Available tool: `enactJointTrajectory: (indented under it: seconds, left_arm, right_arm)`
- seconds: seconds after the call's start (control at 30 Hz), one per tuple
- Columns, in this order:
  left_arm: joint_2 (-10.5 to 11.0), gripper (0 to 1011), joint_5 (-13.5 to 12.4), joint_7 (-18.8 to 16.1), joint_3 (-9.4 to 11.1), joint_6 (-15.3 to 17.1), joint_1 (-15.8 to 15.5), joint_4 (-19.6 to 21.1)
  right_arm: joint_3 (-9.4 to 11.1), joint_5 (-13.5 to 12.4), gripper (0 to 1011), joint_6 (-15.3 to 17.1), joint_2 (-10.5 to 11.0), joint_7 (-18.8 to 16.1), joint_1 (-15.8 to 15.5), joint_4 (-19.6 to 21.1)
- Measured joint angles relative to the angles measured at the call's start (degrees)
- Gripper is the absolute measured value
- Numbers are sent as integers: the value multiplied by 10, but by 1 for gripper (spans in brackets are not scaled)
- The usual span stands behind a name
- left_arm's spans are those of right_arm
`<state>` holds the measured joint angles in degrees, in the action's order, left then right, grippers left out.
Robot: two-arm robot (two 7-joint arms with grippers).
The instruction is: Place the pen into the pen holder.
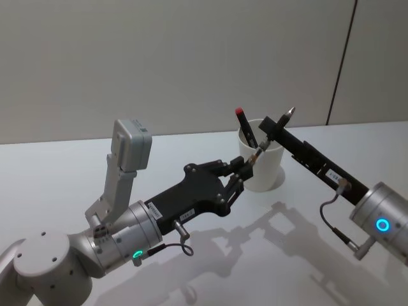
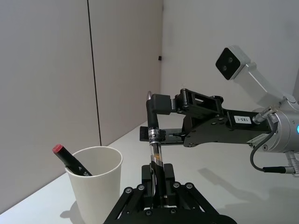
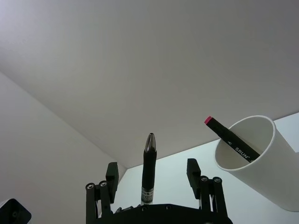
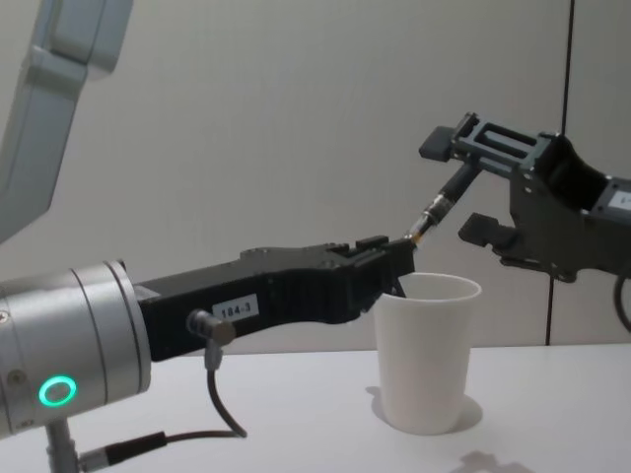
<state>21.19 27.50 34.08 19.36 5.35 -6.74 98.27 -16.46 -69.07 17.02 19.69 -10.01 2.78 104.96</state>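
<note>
Left gripper (image 1: pixel 245 167) clamping pen (image 2: pixel 155 151), right gripper (image 3: pixel 152 173) apart around it, "SRUN" marker (image 3: pixel 232 138) in pen holder (image 1: pixel 262 167).

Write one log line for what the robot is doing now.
left tool: shut on pen | right tool: open around pen | pen holder: holds marker

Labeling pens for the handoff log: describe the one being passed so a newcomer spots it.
Find the white paper cup on the table. Just above its rim, the left gripper grips a black pen between the right gripper's fingers. It's silver-tipped; the marker inside the cup is red-capped.
</note>
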Motion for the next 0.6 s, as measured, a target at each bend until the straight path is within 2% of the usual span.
enactJointTrajectory:
  seconds: [0.03, 0.17, 0.27, 0.3, 0.47, 0.5, 0.57, 0.6]
  left_arm:
    - [0, 156, 0, 0, 0, 0, 0, 0]
    - [0, 156, 0, 0, 0, 0, 0, 0]
    - [0, 156, 0, 0, 0, 0, 0, 0]
    - [0, 155, 0, 0, 0, 0, 0, 0]
    - [0, 156, 0, 0, 0, 0, 0, 0]
    - [0, 156, 0, 0, 0, 0, 0, 0]
    - [0, 156, 0, 0, 0, 0, 0, 0]
    - [0, 156, 0, 0, 0, 0, 0, 0]
  right_arm:
    - [0, 0, 946, 0, 0, 0, 0, 0]
    - [-2, 2, 799, 0, -2, 0, 3, -3]
    - [-3, 4, 746, 0, -3, 0, 4, -5]
    - [-4, 4, 686, 0, -3, 0, 4, -5]
    - [-5, 5, 591, -1, -4, 0, 6, -7]
    - [-5, 5, 533, -1, -5, 0, 6, -7]
    - [-5, 6, 485, -1, -5, 0, 6, -8]
    - [-5, 6, 419, -1, -5, 0, 7, -8]
